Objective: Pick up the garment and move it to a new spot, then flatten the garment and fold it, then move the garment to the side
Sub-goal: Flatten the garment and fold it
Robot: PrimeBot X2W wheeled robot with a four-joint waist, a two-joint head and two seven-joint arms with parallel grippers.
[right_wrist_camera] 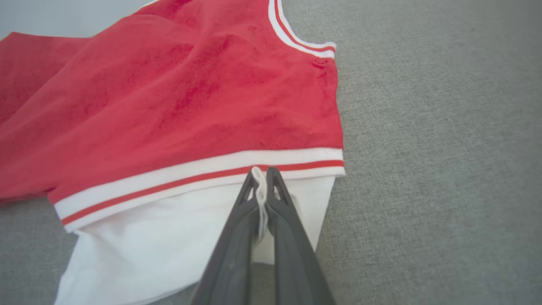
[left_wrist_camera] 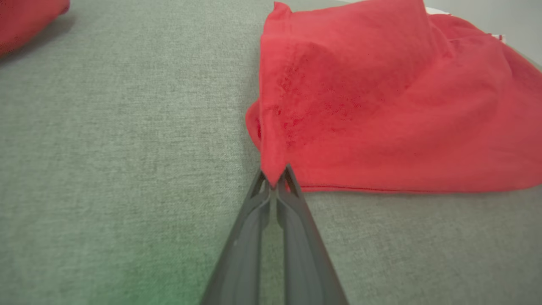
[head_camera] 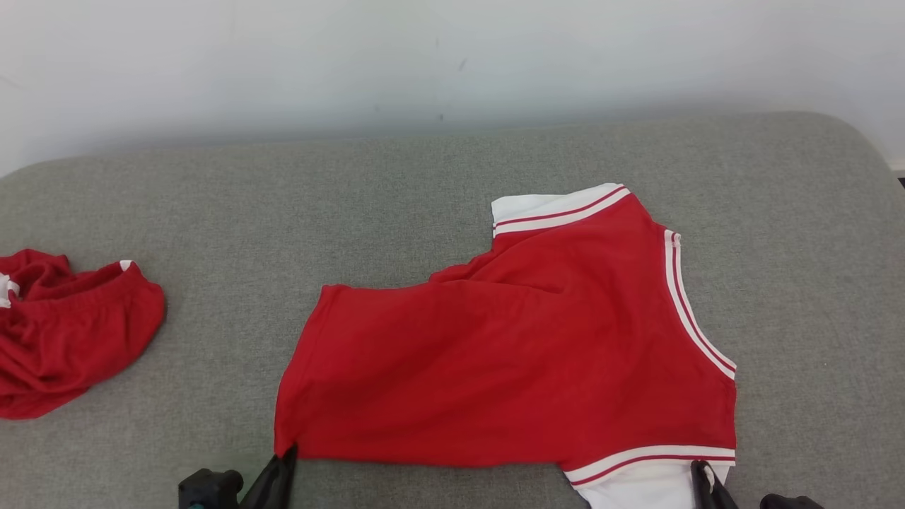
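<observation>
Red garment point(head_camera: 509, 353) lies spread on the grey cushion point(head_camera: 283, 198), right of centre, one white sleeve at the far edge and the other at the near edge. Left gripper point(left_wrist_camera: 275, 180) is clamped on the red hem corner, near left — right gripper point(right_wrist_camera: 262, 178) pinches the near white sleeve at the striped trim. Crumpled red cloth point(head_camera: 63, 332) sits well apart, far left.

The left end effector point(left_wrist_camera: 277, 180) is showing two long dark-grey fingers, tapering to points, with slotted cut-outs near the tips. The right end effector point(right_wrist_camera: 262, 176) is looking the same. At the head view's lower left, a black blocky housing point(head_camera: 210, 488) is showing a teal tinge.
</observation>
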